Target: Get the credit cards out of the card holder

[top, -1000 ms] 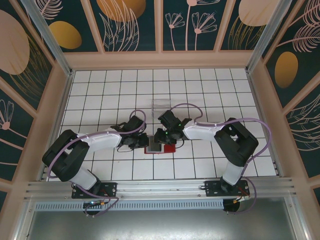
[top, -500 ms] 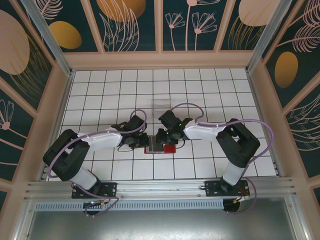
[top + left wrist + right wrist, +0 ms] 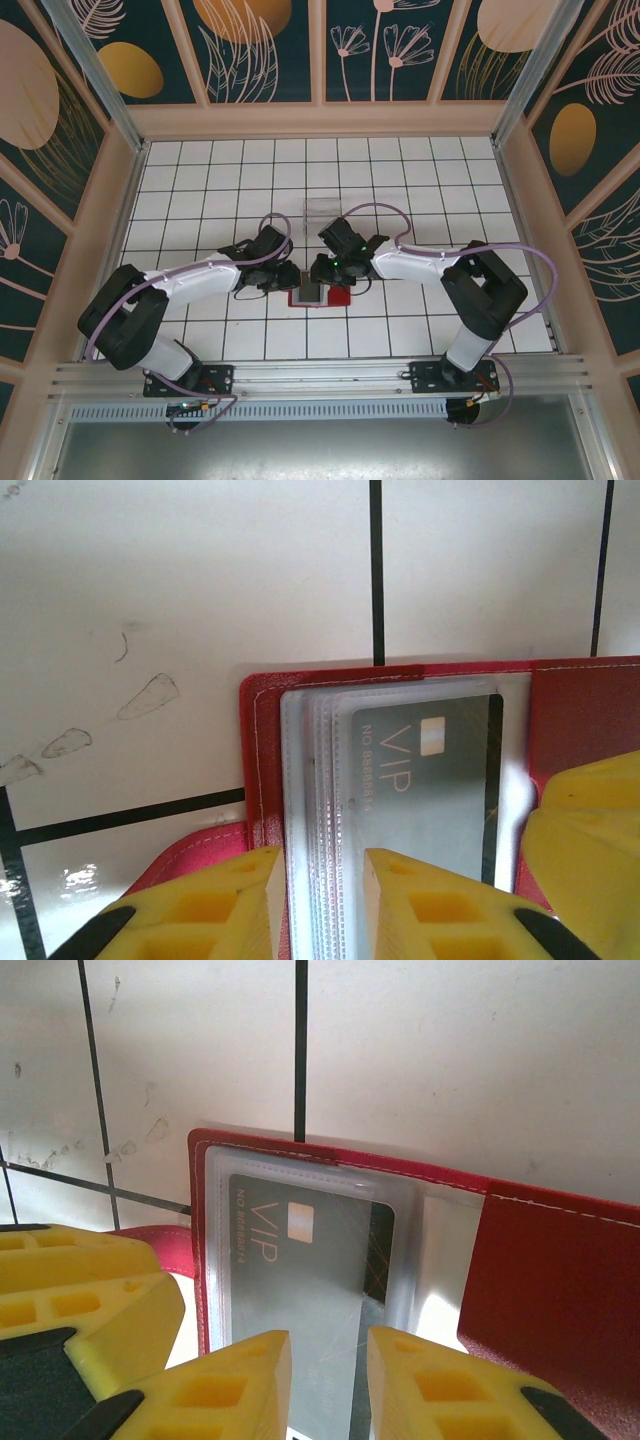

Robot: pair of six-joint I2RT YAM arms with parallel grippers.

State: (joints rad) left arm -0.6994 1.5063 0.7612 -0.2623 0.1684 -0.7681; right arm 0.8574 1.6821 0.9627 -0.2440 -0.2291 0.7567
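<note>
None of the task is showing as done. On the tiled table (image 3: 200,180) the card holder (image 3: 338,297) is lying open. My left gripper (image 3: 325,900) is leaning in from its 10 o'clock and my right gripper (image 3: 330,1390) from its 1 o'clock, both with fingers slightly parted and grasping nothing. The credit cards (image 3: 430,780) are sitting inside the clear sleeves (image 3: 300,780), a VIP-marked one on top, and every one is waiting to be pulled.

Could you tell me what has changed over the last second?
The left elbow swung slightly leftward and the right elbow slightly rightward. The left gripper and right gripper stayed over the open card holder, which did not move. Nothing was visibly gripped or released.
</note>
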